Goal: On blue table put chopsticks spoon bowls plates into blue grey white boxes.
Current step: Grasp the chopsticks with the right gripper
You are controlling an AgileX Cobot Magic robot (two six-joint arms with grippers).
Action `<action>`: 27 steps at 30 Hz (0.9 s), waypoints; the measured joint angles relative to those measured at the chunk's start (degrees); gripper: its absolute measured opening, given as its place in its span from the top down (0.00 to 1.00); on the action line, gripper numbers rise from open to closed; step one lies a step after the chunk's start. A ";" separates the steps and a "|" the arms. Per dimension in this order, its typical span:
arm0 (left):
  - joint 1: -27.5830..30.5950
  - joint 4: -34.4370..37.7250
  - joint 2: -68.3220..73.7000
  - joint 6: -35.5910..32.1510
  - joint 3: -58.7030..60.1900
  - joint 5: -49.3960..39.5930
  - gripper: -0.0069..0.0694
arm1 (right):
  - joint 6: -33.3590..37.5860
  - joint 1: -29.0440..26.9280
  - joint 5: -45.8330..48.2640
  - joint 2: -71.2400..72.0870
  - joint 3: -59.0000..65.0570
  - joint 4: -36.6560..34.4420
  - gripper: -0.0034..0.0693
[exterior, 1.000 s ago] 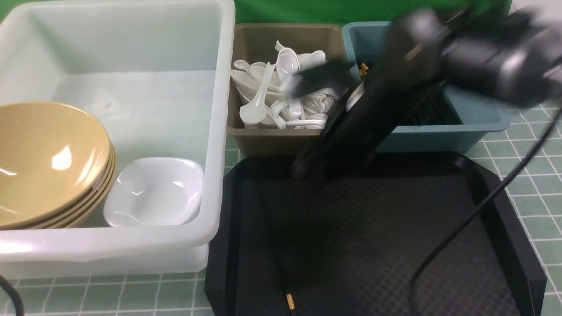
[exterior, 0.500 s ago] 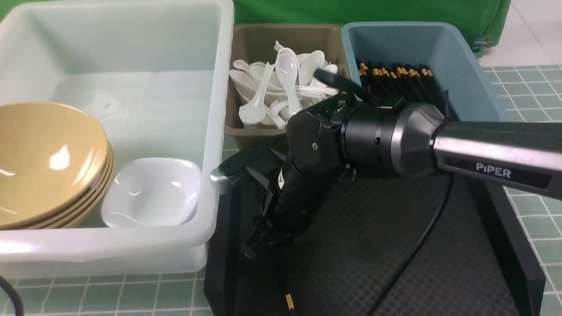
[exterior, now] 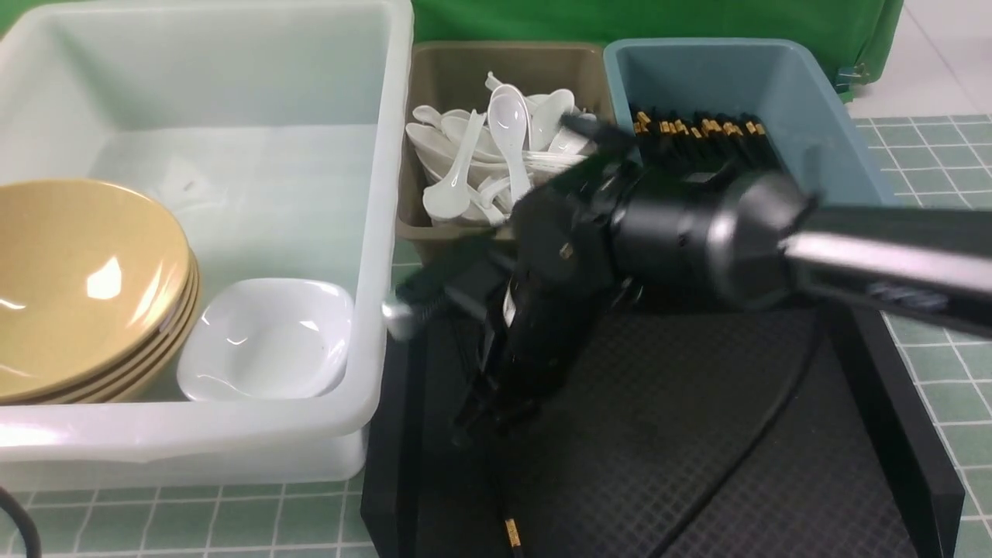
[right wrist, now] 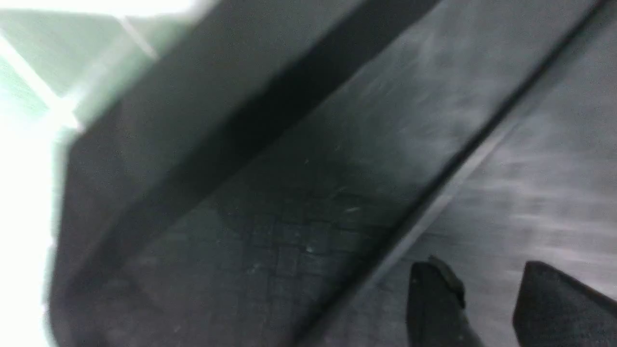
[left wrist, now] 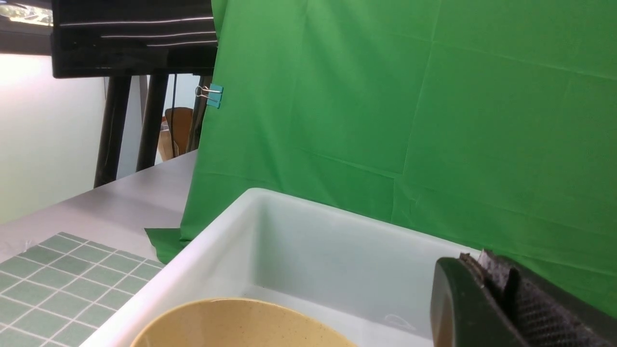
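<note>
A lone chopstick lies on the black tray at the near edge of the tabletop, gold band toward us. The right gripper hangs low over the stick's far stretch, jaws spread and holding nothing. Everything else appears sorted. The bowls and a plate sit in the white box along the left edge. The spoons are in the grey box, and the other chopsticks are in the blue box at the far edge. We judge the pickup risky. In the right wrist view the stick seems to run just beside one finger rather than between the two, so a closing pinch could miss it or scrape the textured tray. A grip near one end could let the stick swing and slip. The wrist is also near the white box's wall and could bump it. Both right-arm views are blurred, and the arm hides the stick's far end and part of the grey and blue boxes. The left gripper is cut off at its frame's edge above the white box, so we cannot tell how its jaws stand.
</note>
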State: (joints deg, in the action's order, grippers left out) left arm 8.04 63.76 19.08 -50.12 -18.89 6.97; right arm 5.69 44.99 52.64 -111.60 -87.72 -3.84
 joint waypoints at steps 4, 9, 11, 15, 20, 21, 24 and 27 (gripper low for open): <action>0.00 0.00 0.00 0.00 0.00 0.00 0.91 | -2.15 0.00 -0.05 4.41 2.22 0.28 0.57; 0.00 0.00 0.00 0.00 0.00 0.00 0.91 | -2.53 0.11 -4.41 4.77 11.17 0.35 0.54; 0.00 0.00 0.00 -0.17 0.00 0.00 0.91 | -2.53 0.12 -7.89 4.57 14.50 -0.50 0.51; 0.00 0.00 0.00 -0.21 0.00 0.00 0.91 | -1.19 0.98 -12.84 4.24 15.17 -4.61 0.43; 0.00 0.06 0.00 -0.21 0.00 0.06 0.91 | -0.92 3.06 -17.98 3.97 15.17 -5.95 0.36; 0.00 0.11 0.00 -0.21 0.00 0.06 0.91 | -0.92 3.44 -19.44 3.24 15.17 -6.16 0.35; 0.00 0.17 0.00 -0.21 0.00 0.06 0.91 | -0.92 3.51 -20.19 1.56 15.17 -5.88 0.35; 0.00 0.17 0.00 -0.21 0.14 0.06 0.91 | -2.13 3.51 -20.43 -0.01 15.22 -3.92 0.37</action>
State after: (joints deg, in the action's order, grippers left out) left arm 8.04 63.93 19.08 -50.33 -18.75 7.03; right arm 3.56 48.50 32.21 -111.61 -72.50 -7.76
